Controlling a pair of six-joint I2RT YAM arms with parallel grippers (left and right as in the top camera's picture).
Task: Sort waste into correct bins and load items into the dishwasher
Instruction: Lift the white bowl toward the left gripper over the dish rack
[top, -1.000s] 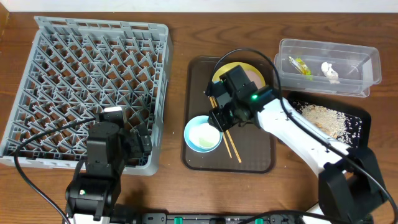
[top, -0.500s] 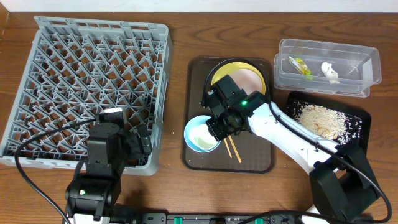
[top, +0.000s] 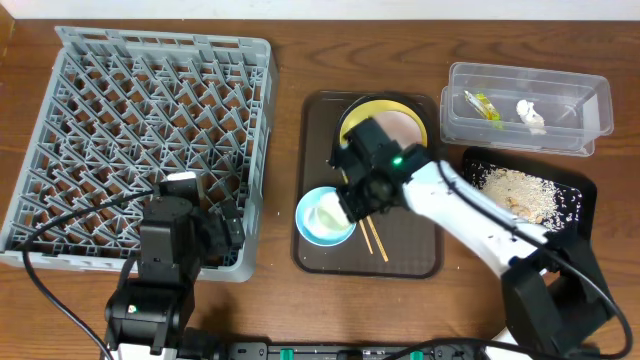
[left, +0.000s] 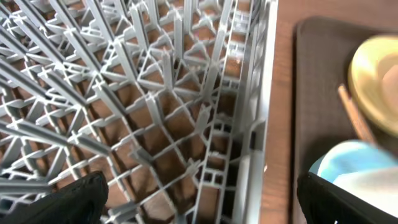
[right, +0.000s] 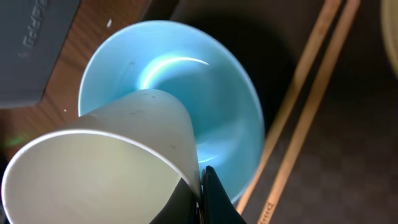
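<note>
My right gripper (right: 202, 193) is shut on the rim of the white cup (right: 93, 174) and holds it tilted inside the light blue bowl (right: 211, 99). In the overhead view the right gripper (top: 352, 203) holds the white cup (top: 330, 212) over the blue bowl (top: 312, 232) on the brown tray. The chopsticks (top: 375, 240) lie beside it and the yellow plate (top: 400, 120) sits behind. My left gripper (left: 202, 208) is open and empty over the front right corner of the grey dish rack (top: 130, 130).
The brown serving tray (top: 420, 255) holds the dishes. The clear tub (top: 560, 135) at the back right holds the wrapper (top: 482, 104) and paper scrap (top: 530, 115). The black tray (top: 575, 175) holds rice scraps (top: 515, 190).
My right gripper moved down and left to the blue bowl, then eased slightly right, and the white cup now sits tilted in its grip. The left arm has not moved.
</note>
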